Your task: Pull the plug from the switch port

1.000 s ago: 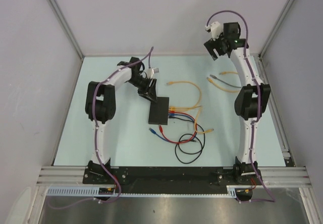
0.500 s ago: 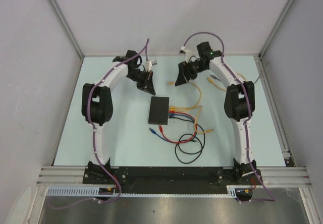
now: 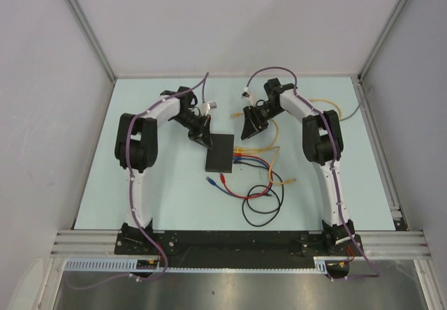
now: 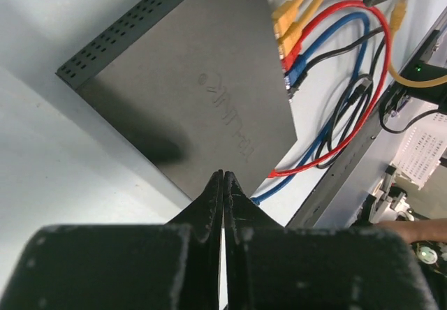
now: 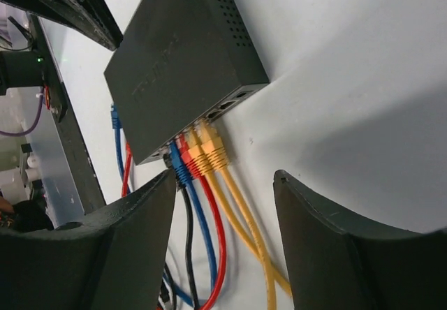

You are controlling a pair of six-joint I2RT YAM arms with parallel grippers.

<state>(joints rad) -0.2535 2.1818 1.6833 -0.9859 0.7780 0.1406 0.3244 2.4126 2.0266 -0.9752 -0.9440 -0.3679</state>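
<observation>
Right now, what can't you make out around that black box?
- Top view: plugs at the switch, too small to count.
- Right wrist view: a finger of the right tool partly hides the black cable's plug.
- Left wrist view: whether the left tool touches the switch; depth unclear.

- Left arm (image 3: 136,142): elbow bent, forearm reaching inward toward the table centre.
- Left gripper (image 4: 223,175): fingers pressed together.
- Right arm (image 3: 323,139): elbow bent, forearm reaching inward.
- Right gripper (image 5: 223,184): fingers spread apart, angled downward.
</observation>
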